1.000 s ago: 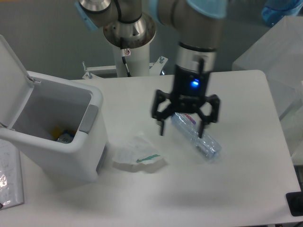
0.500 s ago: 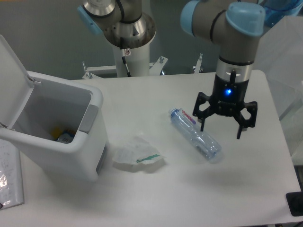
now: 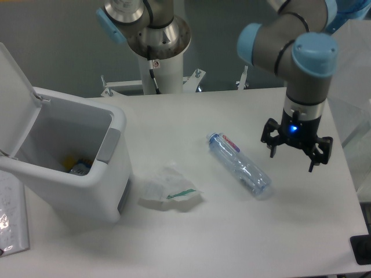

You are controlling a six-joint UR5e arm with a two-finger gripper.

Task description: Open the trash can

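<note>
**Now the gripper sits far right, the bin already open**

Now the gripper (image 3: 292,155) hangs over the right side of the surface (image 3: 191,243), to the right of the clear plastic bottle (image 3: 240,165). Half a second ago it was nearer the bottle's right end; a second ago it stood directly above the bottle. Its fingers (image 3: 271,148) are spread apart and hold nothing, as in both earlier frames. A blue light shows on the wrist above them.

The trash can (image 3: 68,168) stands at the left edge of the surface, unmoved. Its lid (image 3: 13,92) is swung up and back, with the grey tab (image 3: 108,146) on the front rim facing the middle of the surface. Inside, something yellow and something dark lie at the bottom, too small to identify.

The bottle and the crumpled white wrapper (image 3: 169,188) lie where they did before, the wrapper between bin and bottle.

The lid's upper part is cut off by the left frame edge. A flat pale object (image 3: 11,214) at lower left is partly out of view, as is a dark item (image 3: 362,249) at lower right.
</note>
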